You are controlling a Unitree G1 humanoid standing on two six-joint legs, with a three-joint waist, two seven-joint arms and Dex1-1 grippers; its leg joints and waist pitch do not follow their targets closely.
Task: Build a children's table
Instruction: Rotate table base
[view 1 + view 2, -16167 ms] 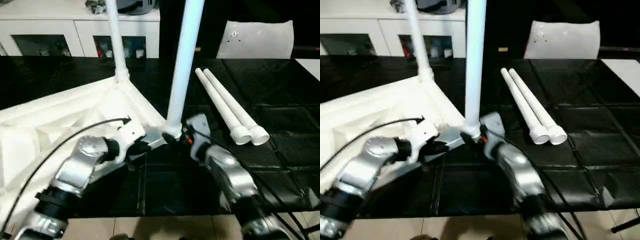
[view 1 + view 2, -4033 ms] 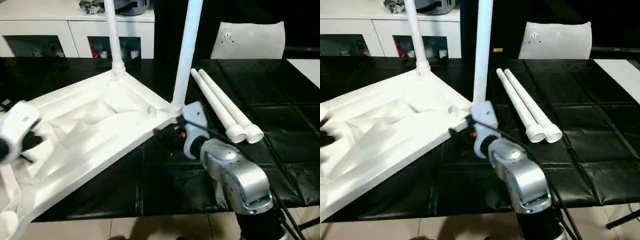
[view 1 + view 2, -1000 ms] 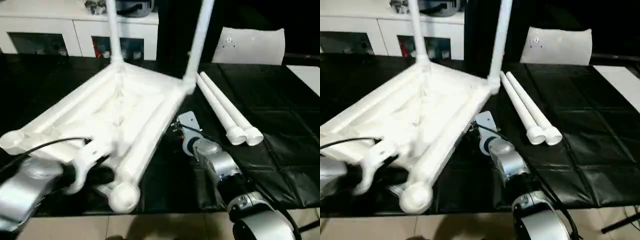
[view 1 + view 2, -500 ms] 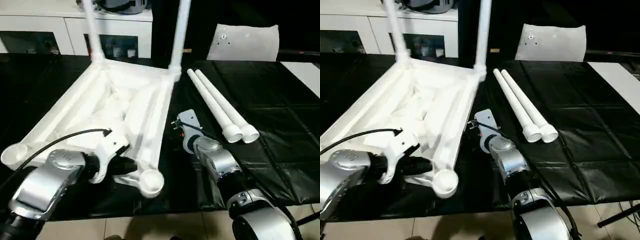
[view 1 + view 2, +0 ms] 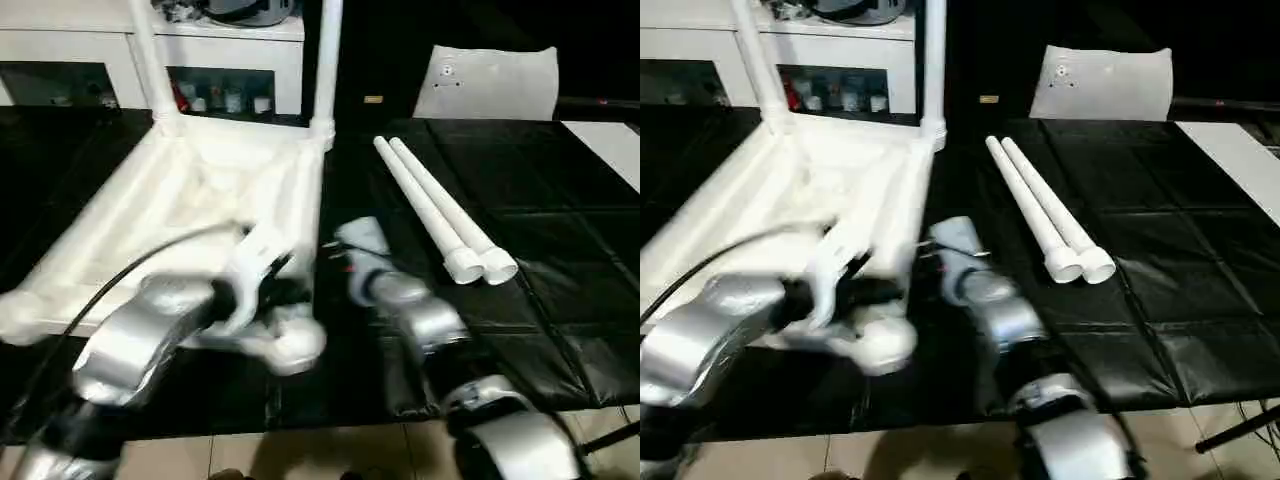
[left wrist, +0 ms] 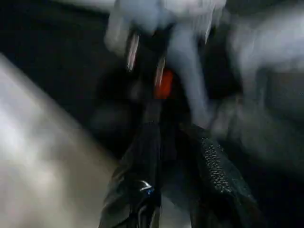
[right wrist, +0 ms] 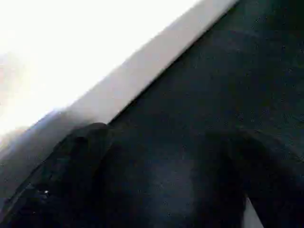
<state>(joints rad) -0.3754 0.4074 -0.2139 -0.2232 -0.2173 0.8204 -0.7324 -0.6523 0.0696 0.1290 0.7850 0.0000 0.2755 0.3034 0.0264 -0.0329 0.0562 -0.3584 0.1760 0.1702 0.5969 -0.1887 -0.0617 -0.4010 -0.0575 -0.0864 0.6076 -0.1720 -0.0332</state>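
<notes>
Left jaws nearly shut, apparently pinching the tabletop (image 5: 215,200); right jaws wide apart, holding nothing.
Since a second ago the tabletop has swung square, its empty corner socket (image 5: 292,345) now low between the two arms.

Your upturned white table top (image 5: 215,195) lies at frame left, two legs (image 5: 327,60) upright; two loose legs (image 5: 435,212) lie centre-right.

Room light was even from overhead; the black bench (image 5: 560,250) gave soft sheen on its tile creases. Both arms & the near corner of the table top (image 5: 285,345) were smeared w/ motion blur; the far legs & cabinet (image 5: 60,50) stayed sharp. Left wrist view was dim, blurred throughout. Right wrist view was blown out white along the top's edge (image 7: 71,61), rest dark.
</notes>
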